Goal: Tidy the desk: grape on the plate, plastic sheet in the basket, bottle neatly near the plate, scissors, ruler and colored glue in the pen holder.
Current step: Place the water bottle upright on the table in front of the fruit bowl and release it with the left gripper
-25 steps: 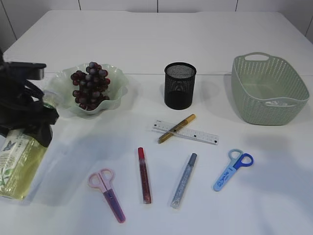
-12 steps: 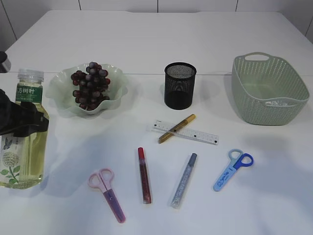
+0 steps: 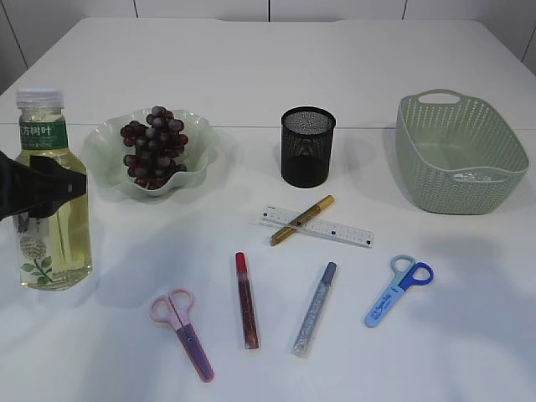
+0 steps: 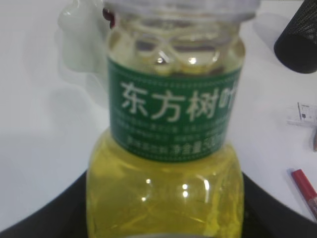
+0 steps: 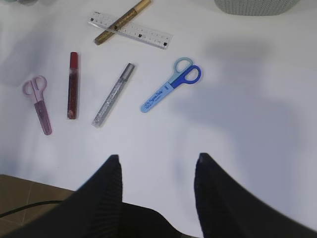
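Note:
My left gripper (image 3: 29, 191) is shut on a bottle (image 3: 50, 201) of yellow liquid with a green label, held upright at the far left, beside the plate (image 3: 199, 163). The bottle fills the left wrist view (image 4: 173, 124). The grapes (image 3: 155, 144) lie on the plate. The ruler (image 3: 335, 228) lies over a gold glue pen (image 3: 303, 219). A red glue pen (image 3: 246, 300), silver glue pen (image 3: 315, 307), pink scissors (image 3: 182, 331) and blue scissors (image 3: 399, 289) lie on the table. My right gripper (image 5: 157, 163) is open and empty above the front edge.
The black mesh pen holder (image 3: 307, 146) stands behind the ruler. The green basket (image 3: 461, 155) stands at the right; something pale glints inside it, and I cannot tell whether it is the plastic sheet. The table's front edge shows in the right wrist view (image 5: 29, 186).
The bottle leaned low at the left edge a second ago; now it is upright and higher, a little nearer the plate. The items on the table have not moved.

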Controlling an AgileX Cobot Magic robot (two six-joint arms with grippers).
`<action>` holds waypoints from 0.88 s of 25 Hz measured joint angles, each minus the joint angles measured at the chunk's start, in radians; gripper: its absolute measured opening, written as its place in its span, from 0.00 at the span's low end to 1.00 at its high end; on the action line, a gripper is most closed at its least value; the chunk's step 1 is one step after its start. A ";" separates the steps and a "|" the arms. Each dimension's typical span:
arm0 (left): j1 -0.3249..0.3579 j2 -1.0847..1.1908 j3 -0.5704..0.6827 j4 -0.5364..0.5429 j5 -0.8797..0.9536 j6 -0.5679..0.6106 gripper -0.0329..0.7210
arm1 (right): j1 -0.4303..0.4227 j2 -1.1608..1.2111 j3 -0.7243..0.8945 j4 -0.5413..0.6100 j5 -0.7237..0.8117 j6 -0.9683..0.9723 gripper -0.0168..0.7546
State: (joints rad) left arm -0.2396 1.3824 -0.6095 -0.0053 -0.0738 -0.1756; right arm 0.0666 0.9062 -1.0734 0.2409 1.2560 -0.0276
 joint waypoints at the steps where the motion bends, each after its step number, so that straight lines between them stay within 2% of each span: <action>1: 0.000 0.000 0.000 0.000 -0.010 0.000 0.62 | 0.000 0.000 0.000 -0.002 0.000 0.000 0.52; 11: 0.000 0.000 0.002 0.005 -0.154 0.000 0.62 | 0.000 -0.002 0.000 -0.005 0.000 0.000 0.52; 22: 0.000 0.120 0.007 0.005 -0.573 0.056 0.62 | 0.000 -0.002 0.000 -0.008 0.000 0.000 0.52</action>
State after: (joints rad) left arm -0.2396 1.5028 -0.6021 0.0000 -0.6463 -0.1197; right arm 0.0666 0.9042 -1.0734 0.2325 1.2560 -0.0276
